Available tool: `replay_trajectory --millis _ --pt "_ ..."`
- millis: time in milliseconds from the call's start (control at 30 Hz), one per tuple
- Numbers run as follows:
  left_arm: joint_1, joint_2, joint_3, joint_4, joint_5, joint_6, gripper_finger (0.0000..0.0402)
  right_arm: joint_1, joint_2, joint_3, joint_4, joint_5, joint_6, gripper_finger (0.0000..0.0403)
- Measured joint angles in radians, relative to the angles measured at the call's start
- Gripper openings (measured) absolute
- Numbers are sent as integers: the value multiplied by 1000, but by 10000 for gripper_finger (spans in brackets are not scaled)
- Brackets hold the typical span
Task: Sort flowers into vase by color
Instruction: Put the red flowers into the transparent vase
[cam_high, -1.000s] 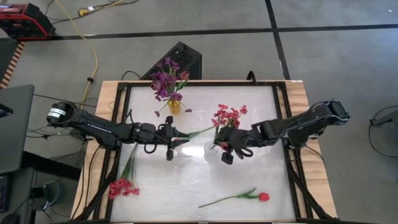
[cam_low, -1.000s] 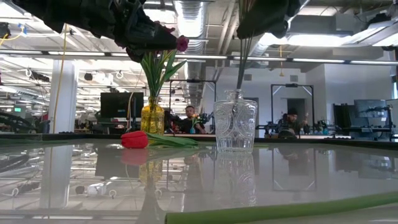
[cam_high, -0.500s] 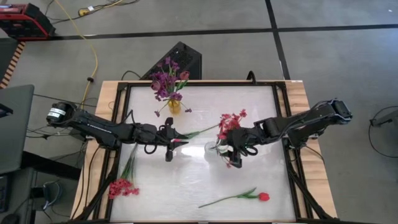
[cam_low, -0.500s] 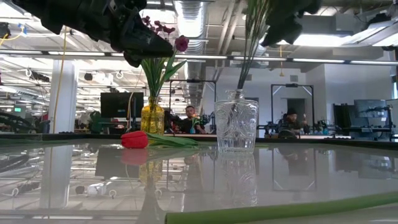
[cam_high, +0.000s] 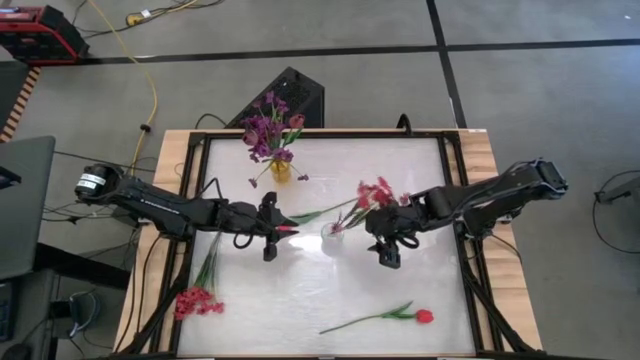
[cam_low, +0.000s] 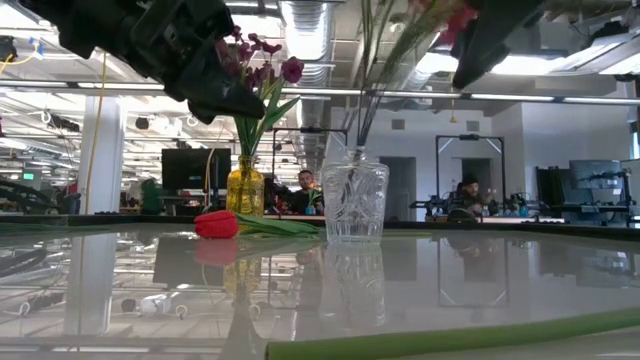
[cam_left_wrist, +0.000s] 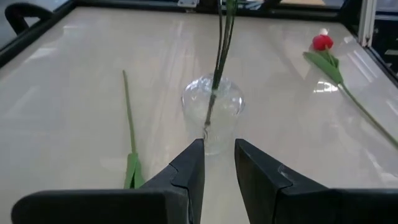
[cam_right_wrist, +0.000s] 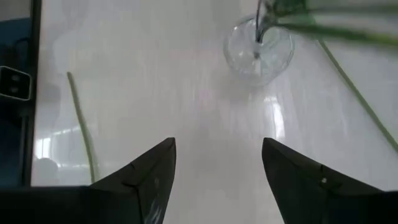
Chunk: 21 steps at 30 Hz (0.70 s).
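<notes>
Since the earlier frames, the right gripper (cam_high: 388, 250) has let go of the red cluster flowers (cam_high: 375, 193) and drawn back from the clear glass vase (cam_high: 331, 235), which now stands slightly nearer the left arm. The right gripper's fingers (cam_right_wrist: 152, 177) are spread wide with nothing between them, raised just beside the vase. The red cluster stems stand in the clear vase, leaning toward the right arm. The left gripper (cam_high: 268, 227) hovers on the vase's other side, its fingers (cam_left_wrist: 189, 168) close together with a narrow gap and nothing visibly held. A yellow vase (cam_high: 280, 170) near the far edge of the table (cam_high: 400, 160) holds purple sprays (cam_high: 262, 128) and a maroon tulip (cam_high: 297, 121). Lying on the table: a red tulip (cam_high: 424, 316) near the front edge, another red cluster (cam_high: 196, 301) at the front left corner, and one stem (cam_high: 310, 213) beside the clear vase.
</notes>
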Motion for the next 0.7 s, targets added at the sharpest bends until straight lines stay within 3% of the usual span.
replay_trajectory --millis 433,567,700 --pt "0 -1 0 -34 -1 -17 77 76 -1 121 -52 -201 46 265" --pt "0 -19 1 -156 -7 -110 77 132 -1 123 -54 -212 84 265" --pt "0 -20 1 -405 -10 -321 77 206 -1 123 -55 -176 112 265"
